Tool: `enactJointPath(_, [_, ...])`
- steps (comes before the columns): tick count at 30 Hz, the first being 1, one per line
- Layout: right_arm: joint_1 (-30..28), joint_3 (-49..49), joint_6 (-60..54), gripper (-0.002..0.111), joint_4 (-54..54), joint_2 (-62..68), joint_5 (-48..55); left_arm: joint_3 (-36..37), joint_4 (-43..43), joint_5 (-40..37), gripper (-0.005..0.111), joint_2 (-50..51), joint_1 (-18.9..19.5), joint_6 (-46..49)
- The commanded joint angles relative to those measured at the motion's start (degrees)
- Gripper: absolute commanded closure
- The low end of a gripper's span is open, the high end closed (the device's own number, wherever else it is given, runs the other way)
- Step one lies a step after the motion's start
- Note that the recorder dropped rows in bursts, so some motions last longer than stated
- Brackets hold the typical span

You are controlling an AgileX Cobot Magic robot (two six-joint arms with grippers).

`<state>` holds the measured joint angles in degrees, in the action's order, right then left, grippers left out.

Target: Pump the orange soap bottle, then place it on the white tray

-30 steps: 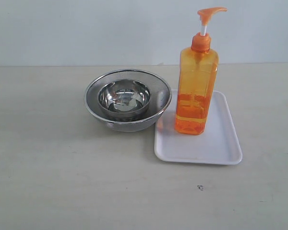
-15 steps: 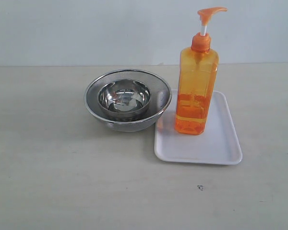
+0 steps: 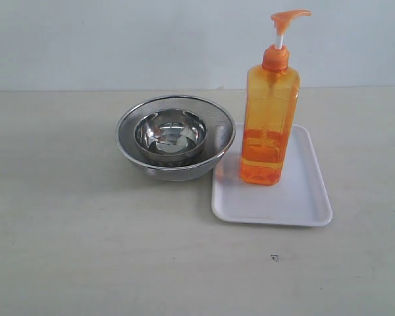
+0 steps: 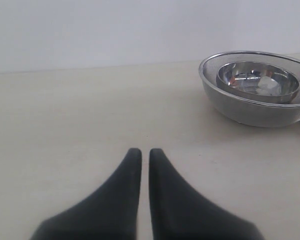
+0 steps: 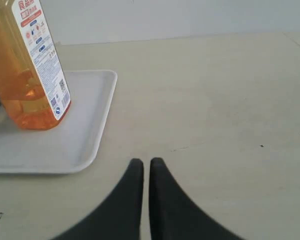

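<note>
From the outside camera, the orange soap bottle [image 3: 268, 125] stands straight up on the white tray [image 3: 303, 197], on the tray's left part. Its pump head [image 3: 289, 16] is up and points to the right. A round steel strainer [image 3: 217, 135] sits just beside the tray on the left, and its rim reaches the tray's edge. A shiny steel bowl [image 3: 170, 133] sits inside the strainer. All of it rests on the pale tabletop [image 3: 85, 250]. No arm shows in this view.

In the left wrist view, the left jaws are almost together, with only a thin gap, and hold nothing. They hang over bare tabletop, well apart from the strainer [image 4: 250, 110] with the bowl [image 4: 257, 82] in it.

In the right wrist view, the right jaws are also almost together and hold nothing. They are near the tray's [image 5: 85, 115] edge but do not touch it. The bottle [image 5: 20, 75] stands on the tray, and its white and red label [image 5: 42, 55] faces this camera.
</note>
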<state>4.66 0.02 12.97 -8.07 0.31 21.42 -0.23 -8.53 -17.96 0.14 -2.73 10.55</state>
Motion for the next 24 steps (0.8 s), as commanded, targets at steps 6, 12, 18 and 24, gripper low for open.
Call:
enactJointPath(6, [-0.14, -0.02, 0.04, 0.108, -0.27, -0.31, -0.13, 0.23, 0.22, 0.19, 0.102, -0.14, 0.17, 0.22])
enactJointPath(12, [-0.14, -0.02, 0.04, 0.108, -0.27, -0.31, -0.13, 0.23, 0.22, 0.19, 0.102, -0.14, 0.17, 0.22])
enactJointPath(18, [-0.14, -0.02, 0.04, 0.108, -0.01, -0.31, -0.73, 0.23, 0.22, 0.19, 0.102, -0.14, 0.17, 0.22])
enactJointPath(24, [-0.14, -0.02, 0.04, 0.108, -0.01, -0.31, -0.61, 0.23, 0.22, 0.19, 0.102, -0.14, 0.17, 0.22])
